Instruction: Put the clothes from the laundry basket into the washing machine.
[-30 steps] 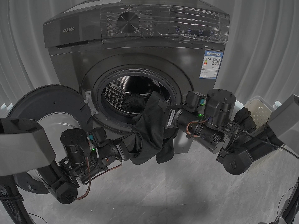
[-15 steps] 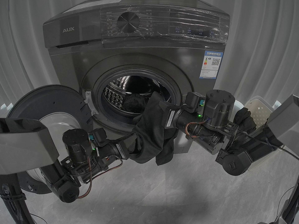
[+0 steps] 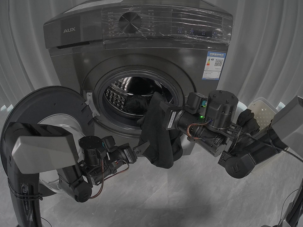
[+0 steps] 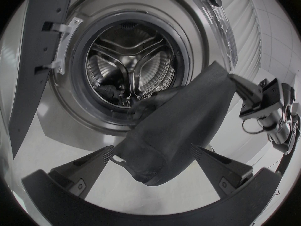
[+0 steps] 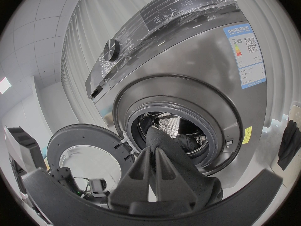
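Pinching a black garment (image 3: 157,136) tight in my right gripper (image 5: 152,149), I hold its top edge at the mouth of the washing machine (image 3: 94,63), and the rest hangs down in front of the opening. My left gripper (image 4: 150,148) sits low beneath it, jaws spread wide, with cloth dangling between them. Another dark piece (image 3: 135,104) lies inside the drum (image 4: 134,63). More black clothes (image 3: 247,119) drape over the laundry basket (image 3: 263,111) on the right.

A pale pleated curtain (image 3: 268,32) hangs behind (its folds running top to bottom), meeting a grey, faintly veined floor (image 3: 164,193); white ceiling tiles (image 5: 40,22) overhead.
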{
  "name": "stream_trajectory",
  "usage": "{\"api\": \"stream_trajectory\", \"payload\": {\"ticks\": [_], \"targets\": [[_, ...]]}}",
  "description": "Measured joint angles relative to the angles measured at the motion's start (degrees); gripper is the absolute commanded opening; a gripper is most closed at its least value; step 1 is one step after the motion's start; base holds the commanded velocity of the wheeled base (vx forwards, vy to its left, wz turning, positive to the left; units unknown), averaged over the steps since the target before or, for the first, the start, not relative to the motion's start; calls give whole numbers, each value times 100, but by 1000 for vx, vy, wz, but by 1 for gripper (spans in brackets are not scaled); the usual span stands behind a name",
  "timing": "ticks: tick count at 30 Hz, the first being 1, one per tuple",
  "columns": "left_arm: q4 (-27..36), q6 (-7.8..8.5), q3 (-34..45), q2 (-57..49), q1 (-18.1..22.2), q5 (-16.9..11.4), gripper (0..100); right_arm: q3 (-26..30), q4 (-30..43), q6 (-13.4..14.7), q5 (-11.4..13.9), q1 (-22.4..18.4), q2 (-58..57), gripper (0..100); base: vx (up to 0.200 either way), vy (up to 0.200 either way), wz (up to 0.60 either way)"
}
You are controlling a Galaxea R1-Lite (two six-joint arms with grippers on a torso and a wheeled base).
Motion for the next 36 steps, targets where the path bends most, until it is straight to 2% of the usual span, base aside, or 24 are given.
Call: {"api": "stream_trajectory", "payload": {"ticks": [9, 23, 31, 36], "targets": [[-9, 13, -55, 647, 16, 9, 100, -39, 2, 0, -2, -9, -5, 0, 0, 0, 0], [321, -9, -918, 1423, 143, -11, 100, -96, 5, 1, -22, 52, -11, 0, 0, 0, 0], [361, -383, -1256, 1602, 55, -39, 100, -83, 2, 0, -22, 59, -20, 0, 0, 0, 0], [304, -638, -1303, 1631, -23, -238, 100, -69, -2, 1, -22, 59, -20, 0, 0, 0, 0]]}}
